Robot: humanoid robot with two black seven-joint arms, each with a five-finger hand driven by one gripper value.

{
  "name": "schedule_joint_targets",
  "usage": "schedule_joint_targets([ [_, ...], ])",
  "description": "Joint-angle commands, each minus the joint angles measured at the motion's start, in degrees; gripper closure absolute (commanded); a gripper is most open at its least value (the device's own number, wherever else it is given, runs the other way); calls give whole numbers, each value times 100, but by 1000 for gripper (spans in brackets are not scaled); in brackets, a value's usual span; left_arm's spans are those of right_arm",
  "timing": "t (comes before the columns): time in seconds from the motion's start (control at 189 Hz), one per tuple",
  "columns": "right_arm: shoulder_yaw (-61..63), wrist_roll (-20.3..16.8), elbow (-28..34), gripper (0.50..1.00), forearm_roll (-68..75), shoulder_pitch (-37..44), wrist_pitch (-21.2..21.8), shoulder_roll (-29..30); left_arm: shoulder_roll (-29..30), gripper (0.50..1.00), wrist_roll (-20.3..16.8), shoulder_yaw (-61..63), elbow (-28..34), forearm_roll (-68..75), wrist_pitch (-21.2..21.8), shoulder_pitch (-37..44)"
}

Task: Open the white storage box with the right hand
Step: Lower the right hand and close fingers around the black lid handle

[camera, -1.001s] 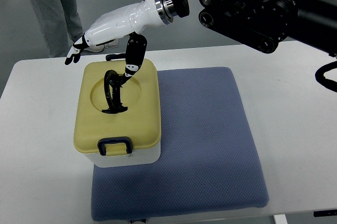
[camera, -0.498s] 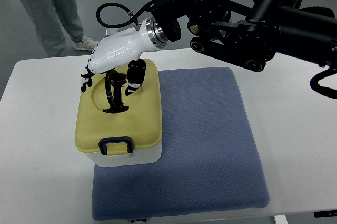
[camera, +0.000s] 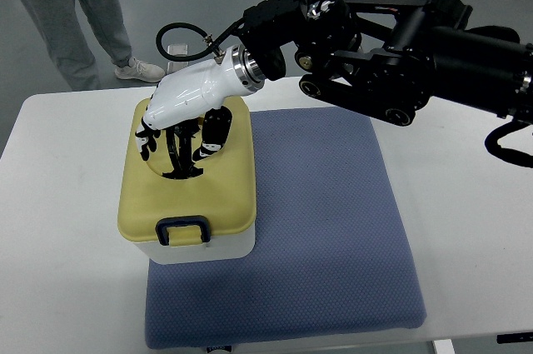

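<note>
The white storage box [camera: 200,247] with a yellow lid [camera: 187,196] stands on the left end of a blue mat [camera: 325,221]. A black handle [camera: 176,154] stands raised in the round recess of the lid, and a dark blue latch [camera: 183,230] sits on the lid's near edge. My right hand [camera: 175,133], white with black fingertips, reaches in from the right and hangs over the recess. Its fingers curl down around the raised handle, thumb [camera: 210,139] on the right side of it. The lid lies flat on the box.
The mat lies on a white table [camera: 58,237]. A person in grey trousers [camera: 75,12] stands beyond the table's far left corner. The black right arm [camera: 391,37] spans the upper right of the view.
The right hand has come down. Its fingers, stretched out a second ago, now curl around the raised handle.
</note>
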Motion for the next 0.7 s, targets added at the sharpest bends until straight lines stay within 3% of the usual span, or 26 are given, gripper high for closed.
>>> schedule_joint_targets([
  [0.0, 2, 1, -26, 832, -4, 4, -1, 2, 0, 500, -2, 0, 0, 0, 0, 0],
  [0.175, 2, 1, -34, 934, -4, 13, 8, -25, 0, 500, -2, 0, 0, 0, 0, 0],
  [0.328, 11, 1, -34, 991, 5, -5, 26, 2, 0, 500, 7, 0, 0, 0, 0, 0],
  [0.694, 55, 54, -34, 1000, 22, -23, 52, 2, 0, 500, -2, 0, 0, 0, 0, 0],
])
